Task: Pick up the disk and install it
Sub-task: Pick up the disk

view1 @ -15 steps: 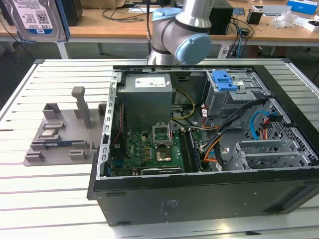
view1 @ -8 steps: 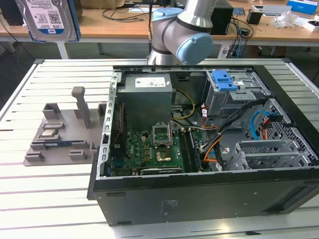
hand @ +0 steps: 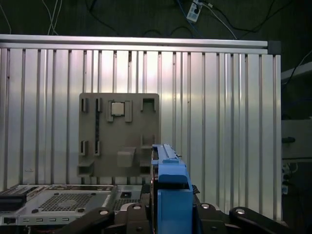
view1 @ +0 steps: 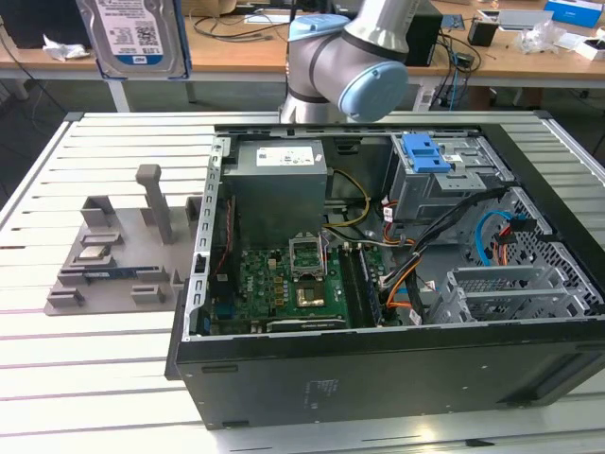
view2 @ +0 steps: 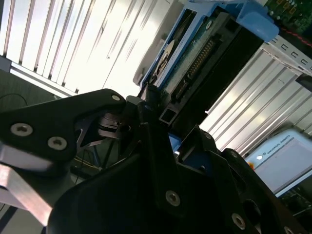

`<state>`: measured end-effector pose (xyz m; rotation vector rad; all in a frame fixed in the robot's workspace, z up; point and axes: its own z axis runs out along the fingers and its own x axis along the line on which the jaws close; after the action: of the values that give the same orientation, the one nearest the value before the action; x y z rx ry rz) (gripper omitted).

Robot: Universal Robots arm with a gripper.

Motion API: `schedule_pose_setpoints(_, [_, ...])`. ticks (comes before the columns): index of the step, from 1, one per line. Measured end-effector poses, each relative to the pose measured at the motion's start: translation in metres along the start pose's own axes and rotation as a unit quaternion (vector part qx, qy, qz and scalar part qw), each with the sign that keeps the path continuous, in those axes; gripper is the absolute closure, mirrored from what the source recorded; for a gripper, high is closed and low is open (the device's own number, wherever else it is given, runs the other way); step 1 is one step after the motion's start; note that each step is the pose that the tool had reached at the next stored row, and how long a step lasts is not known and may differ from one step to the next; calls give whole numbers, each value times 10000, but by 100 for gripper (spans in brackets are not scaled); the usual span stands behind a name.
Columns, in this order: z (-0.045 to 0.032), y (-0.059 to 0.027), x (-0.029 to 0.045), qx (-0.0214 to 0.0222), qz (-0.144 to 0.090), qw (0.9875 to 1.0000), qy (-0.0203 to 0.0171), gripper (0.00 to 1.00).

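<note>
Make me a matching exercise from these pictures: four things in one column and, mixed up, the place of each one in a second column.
1. disk
2. blue clip
3. grey fixture plate
4. power-supply box

A. flat on the slatted table, beside the open computer case
B. inside the case, beside the motherboard
C. on the drive cage inside the case
D. high above the table, clamped in the gripper

Pairs: 1-D, 2-C, 3-A, 4-B

The disk [view1: 132, 33] is showing silver, white-and-blue labelled and blue-edged; the surface [view1: 95, 359] is gleaming in silver stripes; the case [view1: 378, 378] is looking black, its board [view1: 274, 284] green.
</note>
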<state>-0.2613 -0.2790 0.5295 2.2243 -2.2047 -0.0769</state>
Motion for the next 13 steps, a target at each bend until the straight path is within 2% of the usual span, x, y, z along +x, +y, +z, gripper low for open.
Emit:
schedule_pose_setpoints(2, [-3,-90,1,-6,0,10000,0,63])
schedule_pose_setpoints(8, [6,-685,7,-50,2,10000,-1,63])
schedule_pose_setpoints(12, [24,-887,10,-64,1,10000,0,63])
schedule_pose_setpoints(13, [33,-972,10,-69,2,10000,-1,63])
